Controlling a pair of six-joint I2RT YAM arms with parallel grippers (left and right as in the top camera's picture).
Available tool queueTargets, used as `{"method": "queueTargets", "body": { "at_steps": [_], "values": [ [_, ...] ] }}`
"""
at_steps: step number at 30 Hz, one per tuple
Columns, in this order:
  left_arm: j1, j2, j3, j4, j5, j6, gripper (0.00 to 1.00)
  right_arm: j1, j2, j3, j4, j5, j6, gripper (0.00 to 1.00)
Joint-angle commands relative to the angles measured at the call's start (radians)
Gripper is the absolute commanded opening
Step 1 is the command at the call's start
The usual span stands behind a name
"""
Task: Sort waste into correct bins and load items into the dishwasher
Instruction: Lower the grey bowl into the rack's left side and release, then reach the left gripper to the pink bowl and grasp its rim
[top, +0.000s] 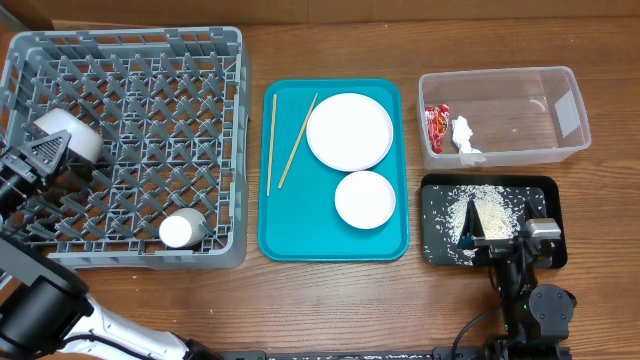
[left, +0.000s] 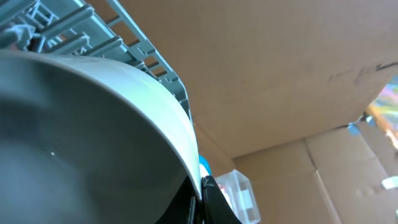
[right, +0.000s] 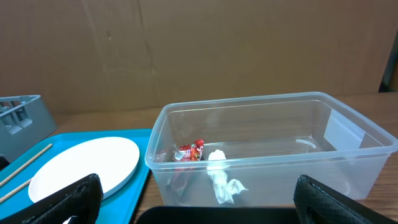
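- At the left edge of the grey dish rack (top: 130, 60), the left gripper (top: 52, 150) has the pale bowl (top: 68, 133) by its rim.
- From the left wrist view, the bowl's side fills the picture and a dark finger (left: 208, 205) sits right at the rim. The jaws look closed on it. I cannot tell whether the bowl rests on the pegs yet.
- Near the rack's front wall, the small white cup (top: 182, 230) stands among the pegs, so that item counts as loaded.
- Over in the clear tub (top: 560, 110), the red wrapper (top: 437, 128) and the white tissue (top: 465, 135) lie just beside each other at the left end. That waste looks sorted.
- Rice grains (top: 480, 212) are spread across the black tray (top: 545, 190). No grains show on the plates.
- The right gripper (top: 497, 236) hovers at that tray's near edge. In the right wrist view its fingers (right: 68, 199) are spread wide with nothing between them.
- Left to load from the teal tray (top: 280, 245) are the large plate (top: 350, 131), the small plate (top: 365, 199) and the two chopsticks (top: 297, 142). All of them lie well apart from both arms.
- By my reading the waste half is finished. The dish half has one item in, a second being placed, and four to go.
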Motion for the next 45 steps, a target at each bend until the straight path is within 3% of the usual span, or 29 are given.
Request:
{"method": "queueTargets", "body": {
  "at_steps": [1, 8, 15, 18, 20, 23, 24, 31, 33, 38, 45],
  "values": [
    [0.032, -0.019, -0.008, -0.047, -0.013, -0.031, 0.04, -0.003, -0.011, -0.01, 0.005, -0.001, -0.004, 1.0],
    [0.087, -0.03, -0.008, -0.24, -0.025, 0.099, 0.04, -0.003, -0.011, -0.01, 0.005, 0.0, -0.004, 1.0],
    [0.142, -0.031, -0.008, -0.354, -0.021, 0.115, 0.08, -0.003, -0.011, -0.01, 0.005, -0.001, -0.004, 1.0],
    [0.148, -0.033, -0.008, -0.404, -0.022, 0.115, 0.24, -0.003, -0.011, -0.01, 0.005, -0.001, -0.004, 1.0],
    [0.148, -0.041, -0.008, -0.428, -0.025, 0.114, 0.55, -0.003, -0.011, -0.01, 0.005, 0.0, -0.004, 1.0],
    [0.142, -0.079, -0.008, -0.461, -0.042, 0.114, 0.82, -0.003, -0.011, -0.01, 0.005, -0.001, -0.004, 1.0],
    [0.142, -0.102, -0.008, -0.471, -0.064, 0.114, 0.86, -0.003, -0.011, -0.01, 0.005, -0.001, -0.004, 1.0],
    [0.088, -0.415, -0.008, -0.483, -0.277, 0.018, 0.88, -0.003, -0.011, -0.01, 0.005, -0.001, -0.004, 1.0],
    [0.036, -0.5, -0.008, -0.484, -0.321, 0.005, 0.9, -0.003, -0.011, -0.01, 0.005, -0.001, -0.004, 1.0],
    [-0.285, -0.696, -0.008, -0.489, -0.582, -0.023, 0.92, -0.003, -0.011, -0.01, 0.005, -0.001, -0.004, 1.0],
    [-0.928, -0.681, -0.008, -0.466, -1.014, -0.082, 0.87, -0.003, -0.011, -0.01, 0.005, -0.001, -0.004, 1.0]
  ]
}}
